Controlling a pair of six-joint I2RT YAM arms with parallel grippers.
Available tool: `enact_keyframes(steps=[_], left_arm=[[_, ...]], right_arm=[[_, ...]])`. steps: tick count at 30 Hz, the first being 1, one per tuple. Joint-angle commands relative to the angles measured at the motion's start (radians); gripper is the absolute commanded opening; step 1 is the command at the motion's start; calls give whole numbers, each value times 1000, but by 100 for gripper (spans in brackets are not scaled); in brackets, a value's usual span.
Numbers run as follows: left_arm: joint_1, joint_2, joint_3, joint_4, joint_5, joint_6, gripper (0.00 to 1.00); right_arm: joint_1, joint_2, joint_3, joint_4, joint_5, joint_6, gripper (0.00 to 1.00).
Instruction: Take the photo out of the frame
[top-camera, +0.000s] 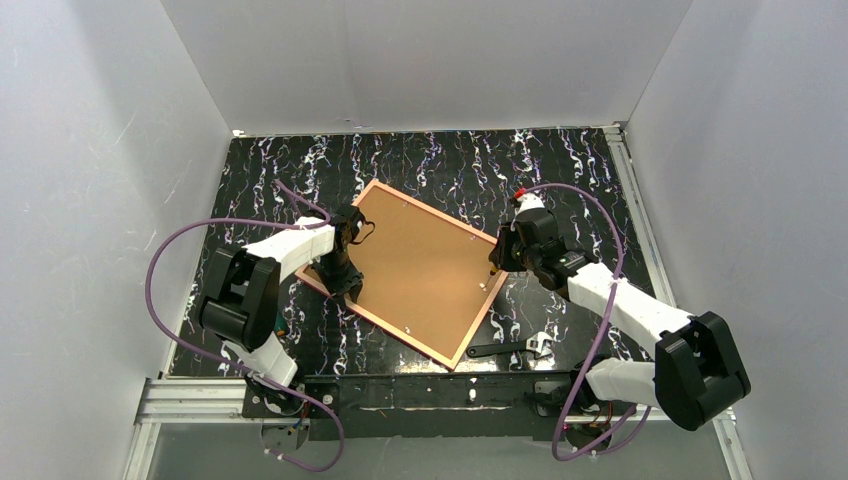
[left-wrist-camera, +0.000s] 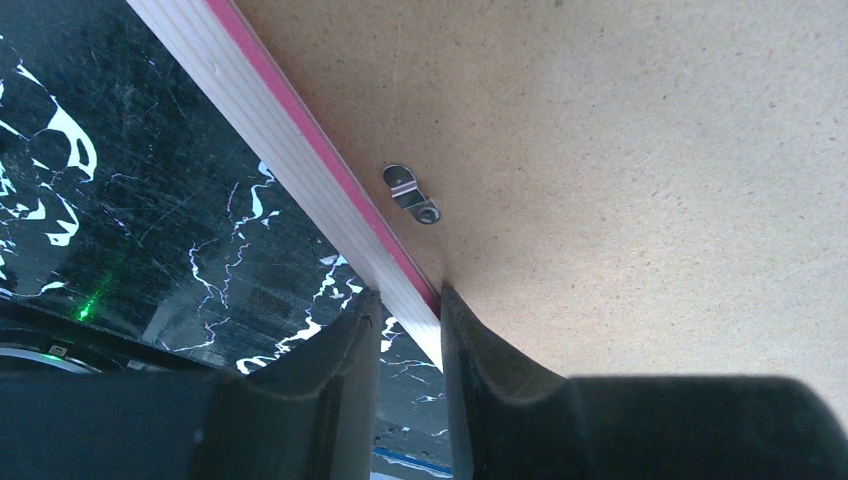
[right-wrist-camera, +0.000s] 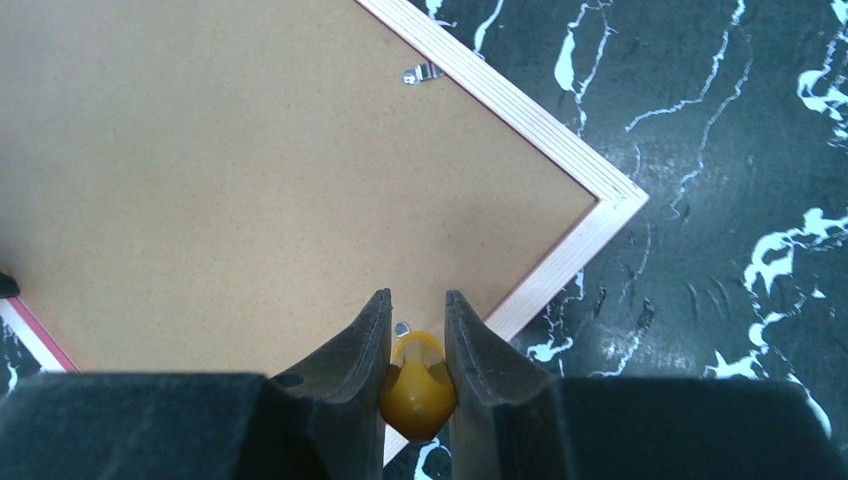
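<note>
Right gripper (right-wrist-camera: 417, 312) is clenched on a yellow-handled tool (right-wrist-camera: 418, 395), its tip at a metal clip (right-wrist-camera: 402, 328). Left gripper (left-wrist-camera: 410, 305) pinches the frame (top-camera: 478, 326) by its rail. It's lying face-down, photo hidden under the backing board (top-camera: 420, 265). Best bet: swing the clip aside gently with the left clamp steady.

table (top-camera: 420, 160): black, white-veined | dark tool (top-camera: 512, 348): silver head, lying flat (near front edge) | yellow handle (right-wrist-camera: 418, 395): rounded

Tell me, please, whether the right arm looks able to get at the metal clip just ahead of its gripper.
Probably yes. The frame lies back up, the clip is uncovered, and the yellow tool clamped in the right gripper points straight at it, with nothing between.
</note>
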Motion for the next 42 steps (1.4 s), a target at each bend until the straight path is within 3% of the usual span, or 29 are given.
enact_keyframes(steps=[1,4,11,16,19,24,30,36,39,42], left_arm=[[-2,43,-19,-107,3,52,0],[-1,42,-5,-105,28,59,10],[0,-5,7,-105,73,77,57],[-2,-79,-29,-120,106,62,75],[-4,-150,-70,-119,141,35,78],[-19,-272,-195,29,266,-104,81],[-85,-351,-292,157,204,-293,77],[-179,-367,-410,250,104,-541,53],[-228,-393,-441,245,-16,-616,40],[-236,-386,-446,234,-29,-627,30]], right_arm=[[3,-37,74,-106,67,-3,1],[2,-117,75,-176,85,-22,1],[3,-343,-34,-294,97,5,1],[3,-493,-134,-309,100,63,1],[3,-544,-142,-319,93,96,1],[2,-567,-139,-358,64,125,1],[2,-653,-162,-391,57,137,1],[2,-750,-187,-393,52,136,1],[2,-769,-193,-393,45,135,1],[3,-771,-197,-383,40,132,1]])
